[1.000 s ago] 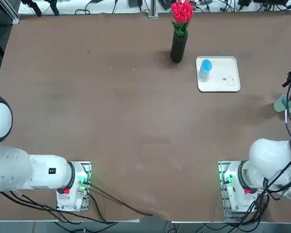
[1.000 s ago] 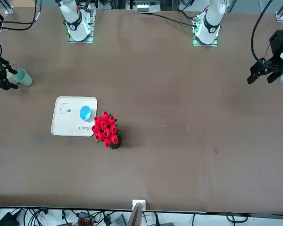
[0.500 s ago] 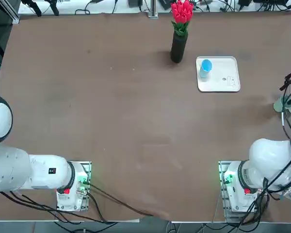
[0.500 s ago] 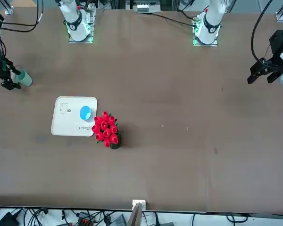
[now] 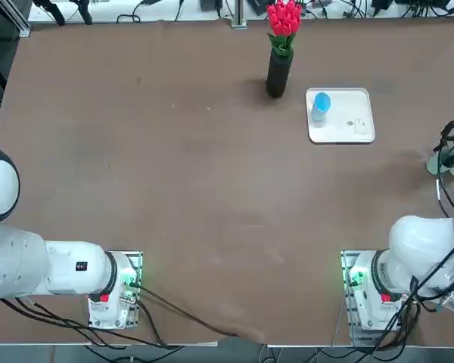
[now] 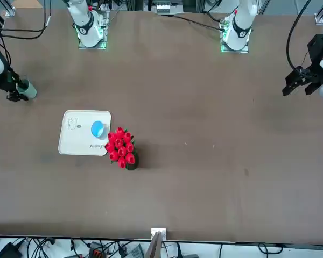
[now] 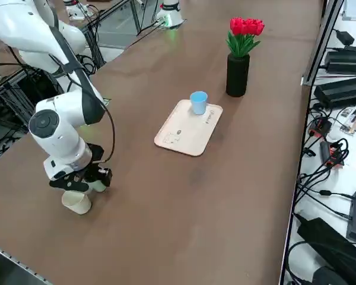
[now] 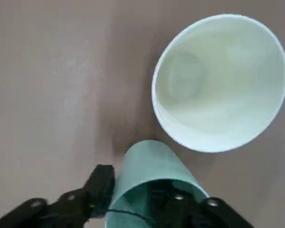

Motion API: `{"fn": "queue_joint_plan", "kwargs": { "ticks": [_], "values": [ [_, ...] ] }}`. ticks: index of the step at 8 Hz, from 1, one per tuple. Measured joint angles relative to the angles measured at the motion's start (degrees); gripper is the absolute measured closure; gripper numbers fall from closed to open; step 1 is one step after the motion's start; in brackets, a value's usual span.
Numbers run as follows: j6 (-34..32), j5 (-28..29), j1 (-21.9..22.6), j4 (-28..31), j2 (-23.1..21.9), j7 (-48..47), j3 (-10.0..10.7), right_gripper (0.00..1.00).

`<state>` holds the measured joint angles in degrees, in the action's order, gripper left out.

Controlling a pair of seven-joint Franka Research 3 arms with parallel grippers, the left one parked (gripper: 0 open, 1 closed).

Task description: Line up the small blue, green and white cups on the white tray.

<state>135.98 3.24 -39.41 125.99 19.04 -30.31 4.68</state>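
**Fingers closing on the green cup at the table's edge**

A second ago my fingers stood wide on either side of the green cup (image 8: 152, 185); now they have drawn in around its rim. In my wrist view one finger (image 8: 97, 190) sits against the cup's wall and another reaches inside the mouth. I judge the grip to be just forming, because the cup is on the table, not lifted. My right gripper (image 7: 86, 181) is low over the right edge of the table, well apart from the white tray (image 5: 352, 128).

The white cup (image 8: 221, 83) stands just beside the green one, its rim almost touching it, so pulling up cleanly matters; a sideways drag could knock it.

The blue cup (image 5: 321, 103) is already on the tray, in the corner nearest the black vase (image 5: 278, 73) of red flowers. So one cup of three is placed. Once this hold is firm, the green one needs carrying across to the tray and setting down in line with the blue cup.
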Motion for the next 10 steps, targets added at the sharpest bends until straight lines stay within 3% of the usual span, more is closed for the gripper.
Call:
{"fn": "queue_joint_plan", "kwargs": {
  "ticks": [2, 4, 6, 8, 10],
  "values": [
    [-0.2, 0.0, 0.0, -0.1, -0.2, 0.0, -0.3, 0.96],
    [-0.2, 0.0, 0.0, -0.3, -0.6, 0.0, -1.3, 0.97],
    [-5.7, 0.6, 0.0, -3.0, -1.1, -0.8, -4.0, 0.97],
    [-16.7, 5.2, 0.2, -10.3, -2.0, -4.3, -8.9, 0.97],
    [-20.6, 6.7, 2.8, -14.7, -2.6, -14.0, -13.2, 0.97]
  ]
}}
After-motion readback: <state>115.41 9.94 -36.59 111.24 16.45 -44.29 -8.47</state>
